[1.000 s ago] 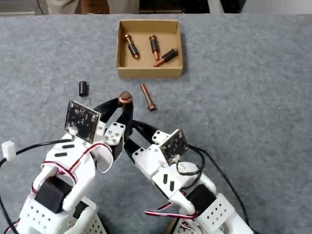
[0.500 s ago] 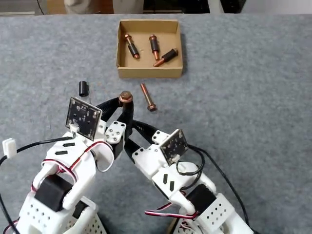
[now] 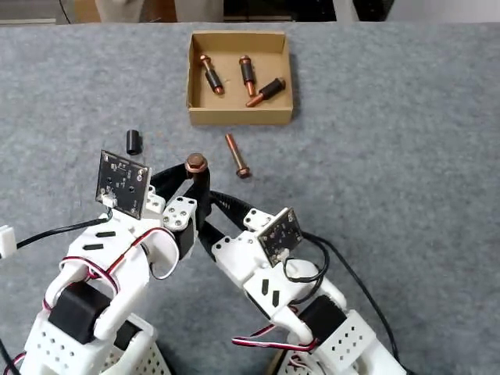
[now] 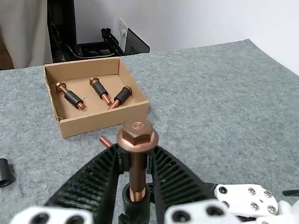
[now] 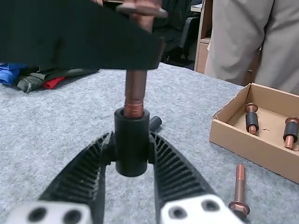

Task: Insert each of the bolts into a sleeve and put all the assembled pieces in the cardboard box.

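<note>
Over grey felt (image 3: 391, 141), left fingers (image 4: 88, 186) pinch a bolt (image 4: 137, 158) (upright), right fingers (image 5: 173, 172) clamp the sleeve (image 5: 131, 140) beneath.

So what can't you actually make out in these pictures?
- Right wrist view: how deep the bolt goes into the sleeve; the sleeve's wall hides the tip.
- Same view: the cardboard box runs off the edge, contents partly cut.
- Left wrist view: the loose sleeve is cut by the edge.
- High view: the sleeve sits hidden beneath the left fingers.
</note>
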Robot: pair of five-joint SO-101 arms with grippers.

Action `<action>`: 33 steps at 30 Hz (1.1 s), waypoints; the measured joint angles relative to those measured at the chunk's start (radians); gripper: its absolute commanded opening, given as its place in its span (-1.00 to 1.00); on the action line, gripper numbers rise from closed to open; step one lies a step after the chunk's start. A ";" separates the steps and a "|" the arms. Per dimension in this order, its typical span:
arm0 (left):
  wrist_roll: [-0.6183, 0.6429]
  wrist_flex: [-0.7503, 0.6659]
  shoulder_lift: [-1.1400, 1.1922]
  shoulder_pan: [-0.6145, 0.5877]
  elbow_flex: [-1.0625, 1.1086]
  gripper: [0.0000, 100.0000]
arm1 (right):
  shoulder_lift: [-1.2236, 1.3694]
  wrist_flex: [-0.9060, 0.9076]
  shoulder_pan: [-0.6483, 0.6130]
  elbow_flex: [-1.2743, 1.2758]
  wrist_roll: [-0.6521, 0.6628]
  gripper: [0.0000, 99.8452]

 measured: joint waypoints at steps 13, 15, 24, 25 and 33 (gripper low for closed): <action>0.005 0.080 0.000 0.000 -0.026 -0.66 | 0.000 0.000 0.000 0.000 0.002 -1.00; 0.005 0.080 0.000 0.000 -0.026 -0.62 | 0.000 0.000 0.000 0.000 0.002 -1.00; 0.080 0.124 0.055 -0.107 -0.037 -0.58 | 0.000 0.000 -0.002 0.000 0.003 -1.00; 0.081 0.130 0.074 -0.109 -0.037 -0.58 | -0.002 0.000 -0.003 0.000 0.003 -1.00; 0.083 0.140 0.092 -0.124 -0.129 -0.65 | 0.000 0.000 -0.002 0.000 0.003 -1.00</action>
